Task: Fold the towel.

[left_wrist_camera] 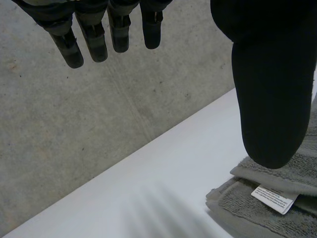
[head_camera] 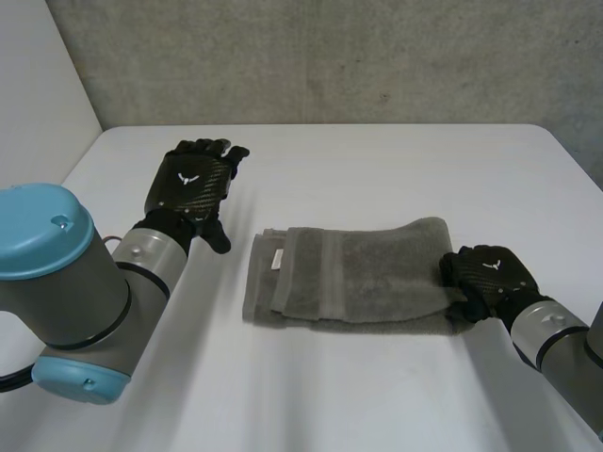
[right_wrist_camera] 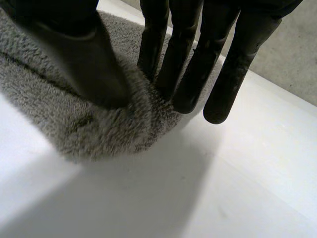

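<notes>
Mid-fold: right hand (head_camera: 485, 273) apparently pinches the towel (head_camera: 358, 273) at its right end between thumb and fingers; left hand (head_camera: 193, 184) hovers, fingers straight; next move, probably, carries that end across.

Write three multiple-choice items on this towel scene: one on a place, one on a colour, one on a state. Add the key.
1. Where is the right robot hand?
A. at the far edge of the table
B. at the right end of the towel
C. beside the left robot hand

2. What colour is the towel?
A. grey
B. red
C. yellow

3. What state is the left robot hand in?
A. curled round the towel
B. shut in a fist
C. open, holding nothing

Key:
1 B: the head view shows it on the towel's right end, and its wrist view shows thumb and fingers pinching the pile.
2 A: the towel is grey in every view.
3 C: its fingers are straight and well apart from the towel.
</notes>
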